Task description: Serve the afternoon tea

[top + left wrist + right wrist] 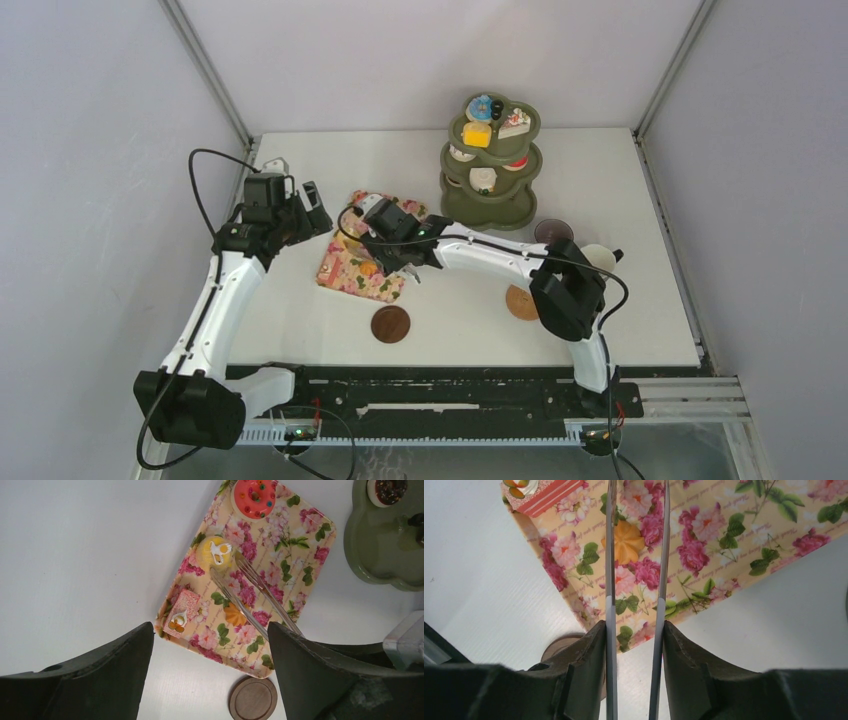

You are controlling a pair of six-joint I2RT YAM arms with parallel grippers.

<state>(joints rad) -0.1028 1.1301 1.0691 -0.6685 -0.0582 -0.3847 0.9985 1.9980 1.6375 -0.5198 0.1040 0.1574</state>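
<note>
Two slim metal arms of the tongs (pixel 610 605) are pinched in the right end effector (pixel 634 630) (left end effector (pixel 210 630) wide, empty).

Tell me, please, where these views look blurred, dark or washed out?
Top external: even soft light, faint shadows, all sharp. Left wrist: floral tray crisp, white table washed out, near jaws dark and soft. Right wrist: tongs sharp, jaws black, featureless.

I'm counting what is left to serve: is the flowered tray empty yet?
No, a red donut, a yellow pastry, a pink cake slice and a small orange sweet lie on the tray.
</note>
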